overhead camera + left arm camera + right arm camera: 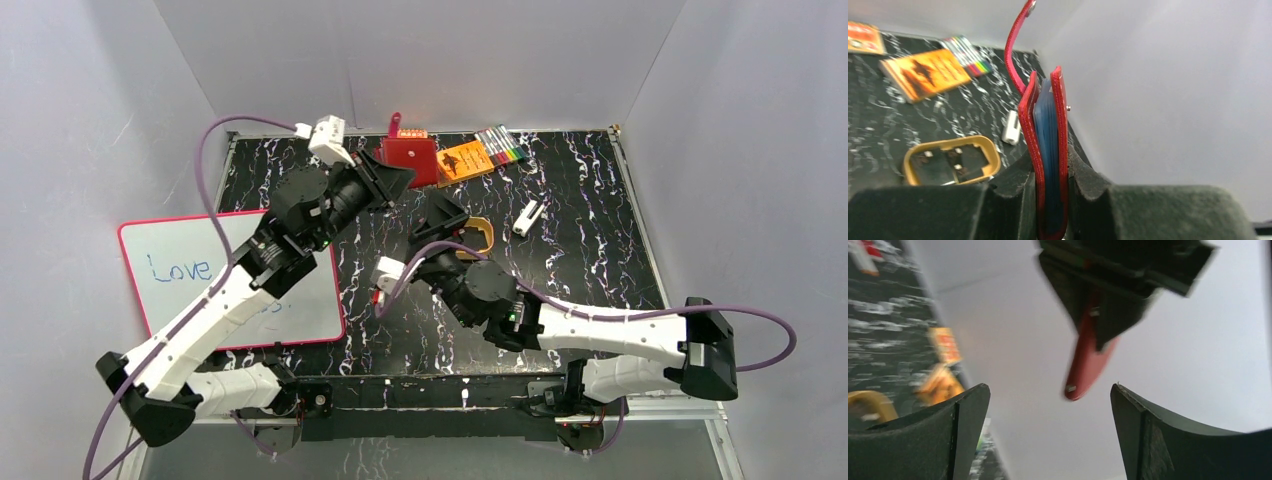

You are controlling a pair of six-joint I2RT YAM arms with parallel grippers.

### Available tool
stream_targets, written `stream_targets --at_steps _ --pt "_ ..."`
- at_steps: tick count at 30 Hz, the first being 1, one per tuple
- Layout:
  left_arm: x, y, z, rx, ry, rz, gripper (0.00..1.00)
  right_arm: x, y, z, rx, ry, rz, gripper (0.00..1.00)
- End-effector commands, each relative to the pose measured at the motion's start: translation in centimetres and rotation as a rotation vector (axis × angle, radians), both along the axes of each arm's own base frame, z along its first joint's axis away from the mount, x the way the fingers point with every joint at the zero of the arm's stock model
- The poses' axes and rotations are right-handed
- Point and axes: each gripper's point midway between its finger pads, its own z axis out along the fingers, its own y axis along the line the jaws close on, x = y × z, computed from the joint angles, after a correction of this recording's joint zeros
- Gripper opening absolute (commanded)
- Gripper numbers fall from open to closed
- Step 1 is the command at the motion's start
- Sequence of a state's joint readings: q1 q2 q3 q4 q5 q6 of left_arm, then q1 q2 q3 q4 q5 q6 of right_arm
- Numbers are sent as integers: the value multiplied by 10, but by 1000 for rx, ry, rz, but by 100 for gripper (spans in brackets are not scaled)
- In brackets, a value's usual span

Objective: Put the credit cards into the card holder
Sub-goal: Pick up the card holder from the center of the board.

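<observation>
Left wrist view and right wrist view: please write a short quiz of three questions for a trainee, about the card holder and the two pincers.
1. True or false: the left pincer is shut on the card holder.
2. Choose one. The right pincer is: A) open, holding nothing; B) shut on the card holder; C) shut, holding nothing.
3. Short answer: what colour are the sleeves between the red covers?

Key: 1 true; 2 A; 3 blue.
</observation>
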State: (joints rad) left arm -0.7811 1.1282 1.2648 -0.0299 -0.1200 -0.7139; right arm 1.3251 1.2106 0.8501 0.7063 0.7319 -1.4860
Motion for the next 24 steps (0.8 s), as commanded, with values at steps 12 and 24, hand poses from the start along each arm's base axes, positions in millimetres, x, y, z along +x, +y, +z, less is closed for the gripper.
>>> stream_targets --at_steps 12,24 --pt "-79 94 50 287 -386 -20 0 -42 0 -46 606 1249 543 99" --pt "-182 43 21 271 -485 -699 0 -106 -34 22 735 1469 979 99"
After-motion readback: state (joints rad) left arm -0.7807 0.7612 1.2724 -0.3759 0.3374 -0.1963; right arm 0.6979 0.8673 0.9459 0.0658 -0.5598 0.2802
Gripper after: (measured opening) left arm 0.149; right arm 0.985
